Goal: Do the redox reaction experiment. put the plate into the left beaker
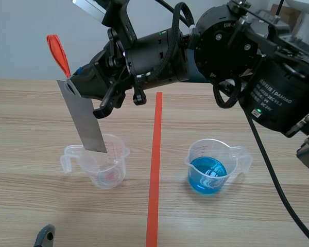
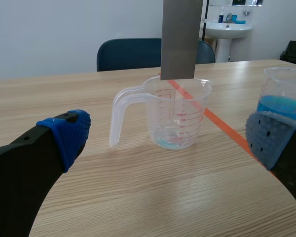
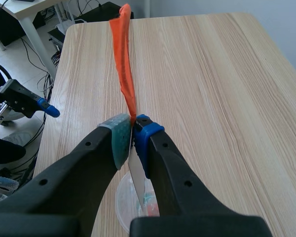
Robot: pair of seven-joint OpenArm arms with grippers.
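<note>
Right gripper (image 3: 133, 129) was clamped on the top end of the grey plate (image 1: 86, 119), just below its orange tab (image 1: 58, 51). That let the plate hang free and tilted, its lower edge at the mouth of the left beaker (image 1: 104, 165), probably lined up for lowering in. Left gripper (image 2: 168, 136) was spread wide and held nothing, low on the near side of that beaker. The blue-filled right beaker (image 1: 210, 167) stood well apart.
</note>
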